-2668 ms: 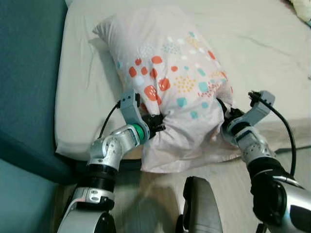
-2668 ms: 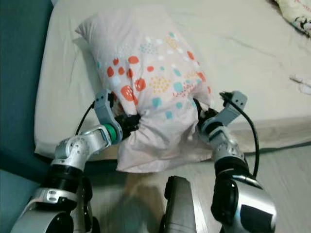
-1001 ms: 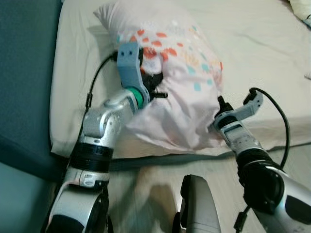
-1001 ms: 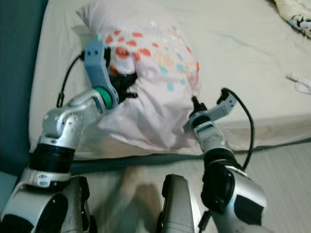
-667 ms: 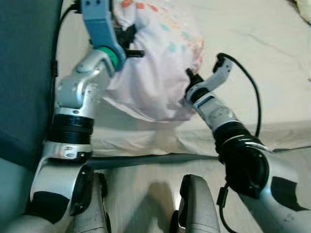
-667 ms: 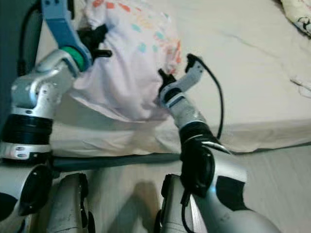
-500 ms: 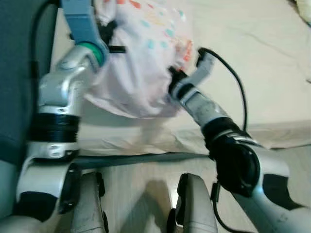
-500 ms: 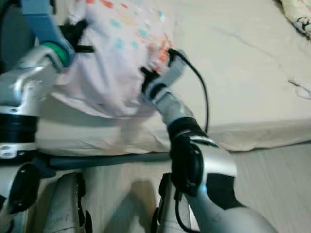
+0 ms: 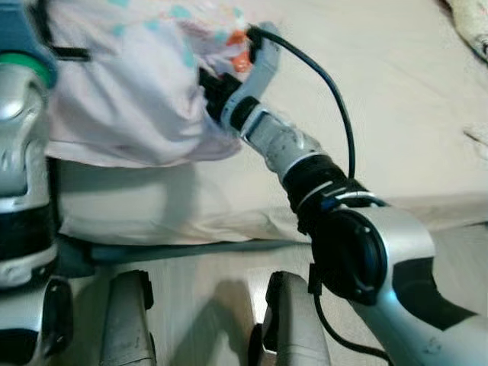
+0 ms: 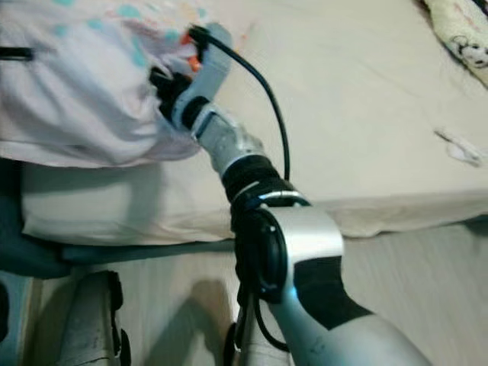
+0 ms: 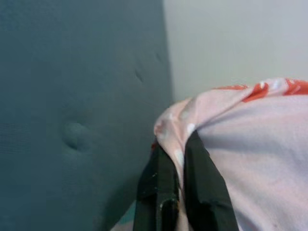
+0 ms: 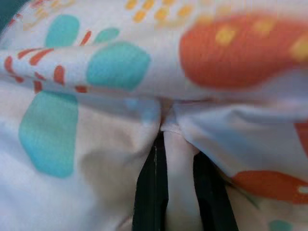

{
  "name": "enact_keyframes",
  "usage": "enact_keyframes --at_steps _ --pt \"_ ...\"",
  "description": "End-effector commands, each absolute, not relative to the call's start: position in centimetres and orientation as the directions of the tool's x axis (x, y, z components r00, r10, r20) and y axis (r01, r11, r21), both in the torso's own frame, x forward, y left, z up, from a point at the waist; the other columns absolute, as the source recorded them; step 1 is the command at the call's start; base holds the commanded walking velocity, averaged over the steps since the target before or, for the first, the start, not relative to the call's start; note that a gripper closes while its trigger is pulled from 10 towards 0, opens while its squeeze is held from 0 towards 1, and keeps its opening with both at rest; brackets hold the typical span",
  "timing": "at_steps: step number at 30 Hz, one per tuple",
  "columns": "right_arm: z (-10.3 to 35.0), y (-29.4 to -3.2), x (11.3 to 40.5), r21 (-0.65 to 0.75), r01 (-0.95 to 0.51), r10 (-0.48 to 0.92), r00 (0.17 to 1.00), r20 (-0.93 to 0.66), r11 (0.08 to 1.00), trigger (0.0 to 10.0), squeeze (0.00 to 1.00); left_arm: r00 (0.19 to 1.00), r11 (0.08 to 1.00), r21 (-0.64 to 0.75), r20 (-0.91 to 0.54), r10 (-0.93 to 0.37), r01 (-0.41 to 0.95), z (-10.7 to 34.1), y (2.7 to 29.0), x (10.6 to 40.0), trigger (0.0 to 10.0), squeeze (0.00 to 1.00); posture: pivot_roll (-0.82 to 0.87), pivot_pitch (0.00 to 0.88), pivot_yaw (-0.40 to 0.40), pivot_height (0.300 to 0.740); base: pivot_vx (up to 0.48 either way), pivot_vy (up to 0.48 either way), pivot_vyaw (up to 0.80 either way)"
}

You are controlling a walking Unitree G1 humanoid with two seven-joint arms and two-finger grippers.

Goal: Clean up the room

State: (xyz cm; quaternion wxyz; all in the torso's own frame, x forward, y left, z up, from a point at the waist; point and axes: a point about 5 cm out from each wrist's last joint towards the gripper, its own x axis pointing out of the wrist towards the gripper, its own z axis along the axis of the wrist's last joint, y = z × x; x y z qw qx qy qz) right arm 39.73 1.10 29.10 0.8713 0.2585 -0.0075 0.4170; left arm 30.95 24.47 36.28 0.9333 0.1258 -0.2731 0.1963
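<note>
- We judge the step in hand to be carrying the pillow (image 9: pixel 130 91) toward the head of the bed (image 10: pixel 366 114), with both claws gripping its cover; setting it down is not yet done.
- The teal headboard (image 11: pixel 72 96) stands at the far left, and the pillow sits over the bed's left end, close to the near edge of the mattress, its lower side sagging toward the sheet; we cannot tell whether it touches.
- The left claw (image 11: pixel 175 159) is pinched nearly closed on a fold of the pillow's pink cover, the fabric pulled up between the two black fingers (image 11: pixel 202 178), with the headboard just behind it in the left wrist view.
- The left arm (image 9: pixel 23 152) rises along the left side of the left head view, up to the pillow's left side.
- The right claw (image 12: pixel 175 163) is likewise narrow, clamped on a gathered seam of the cover among the teal and orange spots; in the head views it meets the pillow's right side, its cable (image 10: pixel 267 99) looping back over the sheet.
- Next, we judge, both claws must move together toward the headboard corner, lower the pillow flat onto the mattress, and only then release, or the cover will drag.
- A patterned blanket (image 10: pixel 461 34) lies at the bed's far right corner, well apart.
</note>
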Motion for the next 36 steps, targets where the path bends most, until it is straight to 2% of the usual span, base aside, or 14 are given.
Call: enact_keyframes --at_steps 1,5,9,16,17,18,19,26,27,29,30,32,33,36 --pt "30.0 2.0 39.3 0.401 -0.77 0.749 0.613 0.25 0.496 10.0 0.0 0.649 0.852 0.115 0.701 0.294 -0.51 38.5 24.2 28.5 0.0 0.0 0.29 0.21 -0.133 0.535 0.0 0.0 0.0" --pt "27.3 3.2 38.5 0.378 -0.804 0.816 0.55 0.178 0.459 10.0 0.0 0.714 0.83 0.222 0.648 0.266 -0.511 35.8 24.1 27.9 0.0 0.0 0.28 0.215 -0.124 0.535 0.0 0.0 0.0" --pt "20.2 2.9 37.2 0.388 -0.793 0.864 0.504 -0.014 0.469 10.0 0.0 0.936 0.895 0.361 0.321 0.146 -0.264 29.2 23.5 28.6 0.0 0.0 0.27 0.218 -0.119 0.535 0.0 0.0 0.0" --pt "13.8 -0.4 36.6 0.402 -0.673 0.779 0.587 -0.218 0.62 10.0 0.0 1.0 0.901 0.433 0.004 0.021 -0.021 23.1 21.9 29.4 0.0 0.0 0.24 0.214 -0.105 0.535 0.0 0.0 0.0" --pt "12.1 -2.2 36.7 0.415 -0.583 0.707 0.652 -0.275 0.699 10.0 0.0 0.999 0.894 0.447 -0.05 0.008 0.015 21.8 21.3 29.9 5.5 0.0 0.24 0.21 -0.099 0.535 0.0 0.0 0.0" --pt "12.1 -2.2 36.7 0.415 -0.583 0.707 0.652 -0.275 0.699 10.0 0.0 0.999 0.894 0.447 -0.05 0.008 0.015 21.8 21.3 29.9 5.5 0.0 0.24 0.21 -0.099 0.535 0.0 0.0 0.0" --pt "11.4 -4.0 37.0 0.438 -0.485 0.63 0.72 -0.291 0.757 10.0 0.0 0.997 0.894 0.448 -0.073 0.009 0.025 21.2 21.0 30.5 10.0 0.0 0.23 0.205 -0.089 0.535 0.0 0.0 0.0" --pt "14.4 -9.9 39.7 0.493 -0.273 0.393 0.906 -0.158 0.826 10.0 0.0 0.995 0.875 0.478 -0.003 0.096 -0.083 21.7 21.3 32.1 10.0 0.0 0.21 0.191 -0.07 0.535 0.0 0.0 0.0" --pt "15.8 -11.2 40.3 0.502 -0.26 0.353 0.931 -0.098 0.825 10.0 0.0 0.991 0.865 0.483 0.054 0.123 -0.134 22.4 21.5 32.4 10.0 1.0 0.2 0.189 -0.067 0.535 0.0 0.0 0.0" --pt "15.8 -11.2 40.3 0.502 -0.26 0.353 0.931 -0.098 0.825 10.0 0.0 0.991 0.865 0.483 0.054 0.123 -0.134 22.4 21.5 32.4 10.0 1.0 0.2 0.189 -0.067 0.535 0.0 0.0 0.0" --pt "16.9 -11.9 40.6 0.508 -0.277 0.346 0.937 -0.044 0.816 10.0 0.18 0.983 0.857 0.481 0.111 0.149 -0.184 23.1 21.6 32.4 10.0 1.0 0.2 0.186 -0.065 0.535 0.0 0.0 0.0" --pt "16.9 -11.9 40.6 0.508 -0.277 0.346 0.937 -0.044 0.816 10.0 0.18 0.983 0.857 0.481 0.111 0.149 -0.184 23.1 21.6 32.4 10.0 1.0 0.2 0.186 -0.065 0.535 0.0 0.0 0.0" --pt "17.7 -12.0 40.7 0.522 -0.318 0.371 0.929 0.004 0.792 10.0 1.0 0.963 0.834 0.486 0.192 0.19 -0.262 24.2 22.0 32.3 10.0 1.0 0.2 0.184 -0.064 0.535 0.0 0.0 0.0" --pt "18.1 -11.6 40.7 0.534 -0.376 0.42 0.906 0.042 0.757 10.0 1.0 0.934 0.801 0.49 0.271 0.234 -0.343 25.2 22.3 32.0 10.0 1.0 0.2 0.18 -0.063 0.535 0.0 0.0 0.0"
